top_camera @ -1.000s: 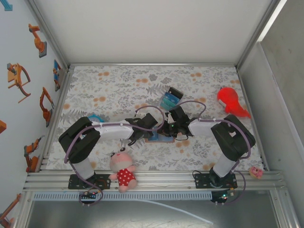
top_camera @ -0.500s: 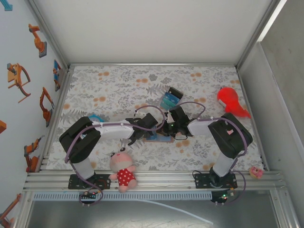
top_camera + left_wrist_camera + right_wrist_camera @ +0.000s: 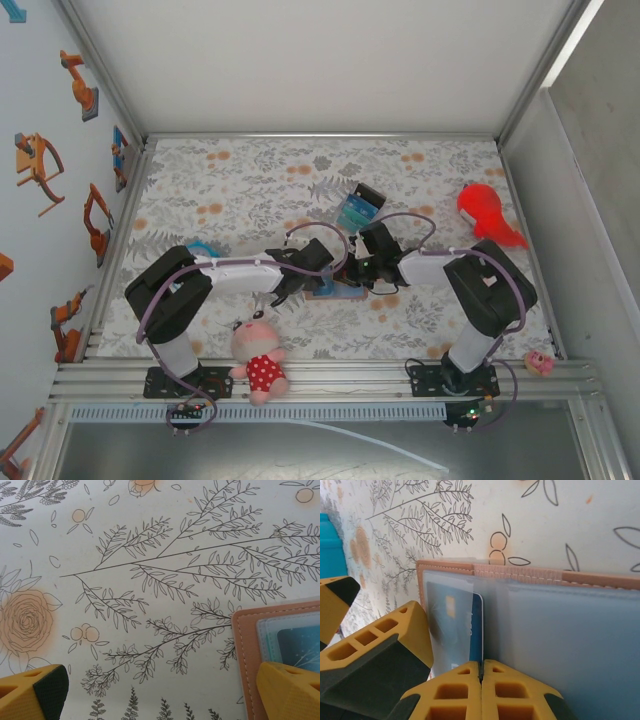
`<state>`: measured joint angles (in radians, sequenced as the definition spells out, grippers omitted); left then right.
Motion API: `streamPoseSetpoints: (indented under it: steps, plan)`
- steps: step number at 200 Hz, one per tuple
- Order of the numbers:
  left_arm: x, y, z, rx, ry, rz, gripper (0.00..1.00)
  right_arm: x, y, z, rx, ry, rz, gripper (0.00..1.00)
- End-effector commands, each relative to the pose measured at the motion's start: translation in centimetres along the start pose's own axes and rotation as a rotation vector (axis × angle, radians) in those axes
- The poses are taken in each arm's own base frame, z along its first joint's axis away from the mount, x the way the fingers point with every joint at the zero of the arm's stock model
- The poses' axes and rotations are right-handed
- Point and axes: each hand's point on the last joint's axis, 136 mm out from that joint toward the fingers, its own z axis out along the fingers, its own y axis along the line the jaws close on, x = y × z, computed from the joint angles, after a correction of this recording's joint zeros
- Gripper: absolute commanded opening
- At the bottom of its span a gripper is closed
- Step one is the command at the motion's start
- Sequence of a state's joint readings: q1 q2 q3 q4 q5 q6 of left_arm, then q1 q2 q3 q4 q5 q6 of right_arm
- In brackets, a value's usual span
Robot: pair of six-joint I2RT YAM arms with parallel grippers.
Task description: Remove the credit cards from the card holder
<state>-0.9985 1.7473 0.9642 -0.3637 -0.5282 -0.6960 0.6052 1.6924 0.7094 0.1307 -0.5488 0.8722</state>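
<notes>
The card holder (image 3: 520, 572) lies open on the table, pinkish-tan rim around clear blue-grey pockets; in the top view it lies between the two grippers (image 3: 336, 291). A blue credit card (image 3: 476, 625) sticks partway out of the left pocket. My right gripper (image 3: 481, 667) is shut, and the card's near edge runs into the seam between its fingertips. My left gripper (image 3: 162, 700) is open wide over the table. Its right finger (image 3: 290, 690) sits on the holder's corner (image 3: 245, 645), above the pocketed card (image 3: 300, 645).
A black, blue and teal striped block (image 3: 358, 208) lies just behind the grippers. A red toy (image 3: 485, 212) is at the right, a plush doll (image 3: 258, 355) at the near edge, a teal piece (image 3: 200, 247) by the left arm. The far strip of the floral cloth is open.
The right gripper's fingers have closed fully on the card's edge, and the right arm has shifted slightly. The left gripper has stayed open in place.
</notes>
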Motion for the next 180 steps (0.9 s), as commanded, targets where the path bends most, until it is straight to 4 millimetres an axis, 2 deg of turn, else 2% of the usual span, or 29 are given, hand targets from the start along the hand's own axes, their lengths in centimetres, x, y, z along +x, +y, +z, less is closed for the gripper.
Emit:
streamPoseSetpoints:
  steps: [1, 85, 180]
  plan:
    - [0.8, -0.3, 0.0, 0.001, 0.04, 0.02, 0.97, -0.3, -1.5, -0.8, 0.102, -0.012, -0.023, 0.0]
    - [1.1, -0.3, 0.3, 0.004, 0.055, 0.01, 0.97, -1.0, -2.2, -2.1, 0.166, -0.028, -0.053, 0.0]
    - [0.1, -0.5, 0.5, 0.022, 0.039, -0.008, 0.97, -1.7, -2.4, -3.6, 0.251, -0.042, -0.123, 0.0]
